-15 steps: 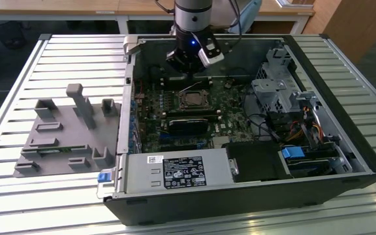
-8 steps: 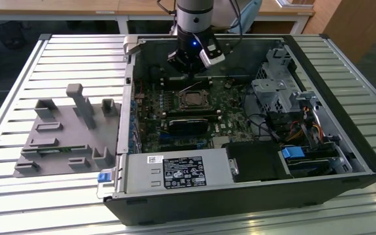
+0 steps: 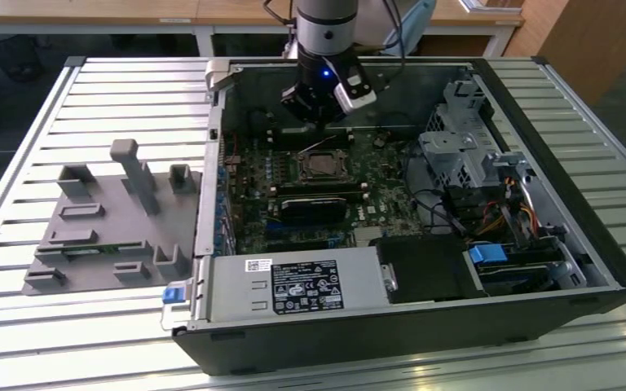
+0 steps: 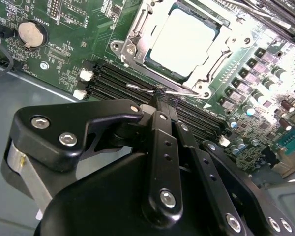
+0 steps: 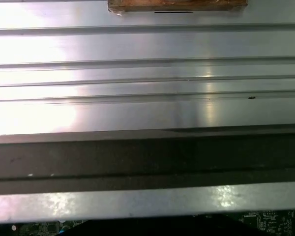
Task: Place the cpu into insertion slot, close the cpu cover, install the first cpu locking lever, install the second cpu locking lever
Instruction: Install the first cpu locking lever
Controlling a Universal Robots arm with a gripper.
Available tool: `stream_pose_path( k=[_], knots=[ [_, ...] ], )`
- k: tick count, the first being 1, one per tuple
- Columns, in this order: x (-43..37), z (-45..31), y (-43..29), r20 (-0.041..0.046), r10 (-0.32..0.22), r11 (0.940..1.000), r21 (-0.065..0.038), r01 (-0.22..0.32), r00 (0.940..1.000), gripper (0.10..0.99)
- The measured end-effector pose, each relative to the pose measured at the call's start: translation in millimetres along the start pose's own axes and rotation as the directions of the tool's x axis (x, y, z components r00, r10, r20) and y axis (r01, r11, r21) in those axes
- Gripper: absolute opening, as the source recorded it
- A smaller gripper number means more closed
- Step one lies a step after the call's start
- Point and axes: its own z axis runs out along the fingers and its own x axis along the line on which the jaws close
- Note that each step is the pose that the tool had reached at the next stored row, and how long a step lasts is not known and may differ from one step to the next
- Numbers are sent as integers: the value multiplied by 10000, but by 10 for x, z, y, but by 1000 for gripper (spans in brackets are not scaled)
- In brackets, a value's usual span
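Second wrist view looks past the gripper (image 4: pixel 161 96) to the green circuit board (image 4: pixel 64 54), where the cpu (image 4: pixel 184 42) lies flat in the insertion slot (image 3: pixel 322 168). The cpu cover (image 4: pixel 132 37) appears folded down around it, its window framing the pale chip. The fingers (image 4: pixel 161 128) are drawn together with no visible gap, their tips meeting at a thin wire cpu locking lever (image 4: pixel 140 87) along the socket's near edge. They do not pinch it; whether they press on it I cannot tell. The lever stage seems to be in hand, though which of the two levers this is stays unclear. Latching it would likely call for a steady push down and sideways under its hook, without slipping onto the memory slots (image 4: pixel 108 81) just beside. The exterior view shows the arm inside the open computer case (image 3: pixel 606 244) on the slatted counter (image 3: pixel 128 90).
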Motion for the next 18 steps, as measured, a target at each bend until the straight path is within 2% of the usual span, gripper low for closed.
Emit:
stream_pose_path(
  k=[18],
  knots=[
    [-91, 53, 24, 1, 27, 10000, 0, -27, 10000, 106]
  ],
)
